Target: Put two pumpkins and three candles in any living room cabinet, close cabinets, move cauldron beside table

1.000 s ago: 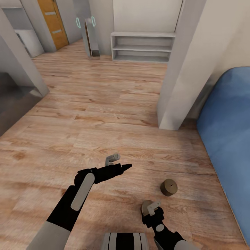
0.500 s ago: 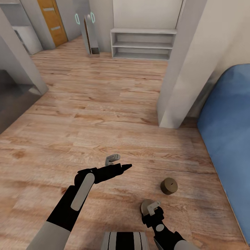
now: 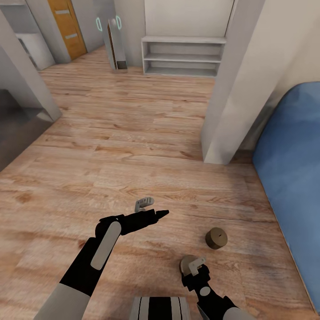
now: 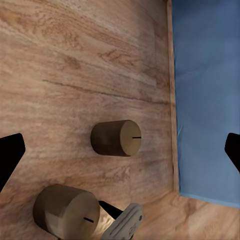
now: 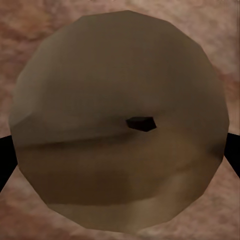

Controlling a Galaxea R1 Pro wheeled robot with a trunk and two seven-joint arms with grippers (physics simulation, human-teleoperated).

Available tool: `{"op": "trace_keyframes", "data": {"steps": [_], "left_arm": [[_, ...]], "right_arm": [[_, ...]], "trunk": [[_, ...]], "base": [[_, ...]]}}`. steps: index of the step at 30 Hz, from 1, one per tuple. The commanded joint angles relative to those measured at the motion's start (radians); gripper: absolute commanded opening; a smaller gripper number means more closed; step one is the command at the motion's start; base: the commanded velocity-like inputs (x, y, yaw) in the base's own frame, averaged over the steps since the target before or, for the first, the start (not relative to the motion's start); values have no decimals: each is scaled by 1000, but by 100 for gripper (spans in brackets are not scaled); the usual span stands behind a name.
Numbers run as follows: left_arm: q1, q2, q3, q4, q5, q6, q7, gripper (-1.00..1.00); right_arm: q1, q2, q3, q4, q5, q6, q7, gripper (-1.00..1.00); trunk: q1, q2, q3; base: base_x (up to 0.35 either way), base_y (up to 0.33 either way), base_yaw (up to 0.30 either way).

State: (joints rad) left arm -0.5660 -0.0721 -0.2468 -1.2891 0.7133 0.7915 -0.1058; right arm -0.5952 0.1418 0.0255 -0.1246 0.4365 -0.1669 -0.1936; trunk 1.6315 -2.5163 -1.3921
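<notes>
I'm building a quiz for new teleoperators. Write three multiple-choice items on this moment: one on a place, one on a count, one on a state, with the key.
1. What does the candle farther to the robot's right stand on?
A. a white shelf
B. the wooden floor
C. a dark cabinet

2. How many candles does the left wrist view show?
A. one
B. two
C. three

3. How is the left gripper?
A. open, holding nothing
B. shut on a pumpkin
C. shut on a cauldron

Key:
1 B: the head view shows it upright on the planks, apart from any furniture.
2 B: one tan cylinder sits mid-picture and a second nearer the edge.
3 A: its fingertips sit wide apart at that view's sides, with nothing gripped.
</notes>
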Motion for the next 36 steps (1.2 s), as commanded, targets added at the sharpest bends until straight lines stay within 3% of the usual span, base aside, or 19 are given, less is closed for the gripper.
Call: {"op": "trace_keyframes", "data": {"steps": [1, 36], "left_arm": [[0, 0, 0, 0, 0, 0, 0, 100], [0, 0, 1, -1, 0, 0, 0, 100]], "right_arm": [[0, 0, 0, -1, -1, 0, 0, -100], [0, -2, 1, -123, -2, 15, 0, -100]], "trunk": [[0, 0, 0], [0, 0, 0]], "base": [[0, 0, 0], [0, 0, 0]]}}
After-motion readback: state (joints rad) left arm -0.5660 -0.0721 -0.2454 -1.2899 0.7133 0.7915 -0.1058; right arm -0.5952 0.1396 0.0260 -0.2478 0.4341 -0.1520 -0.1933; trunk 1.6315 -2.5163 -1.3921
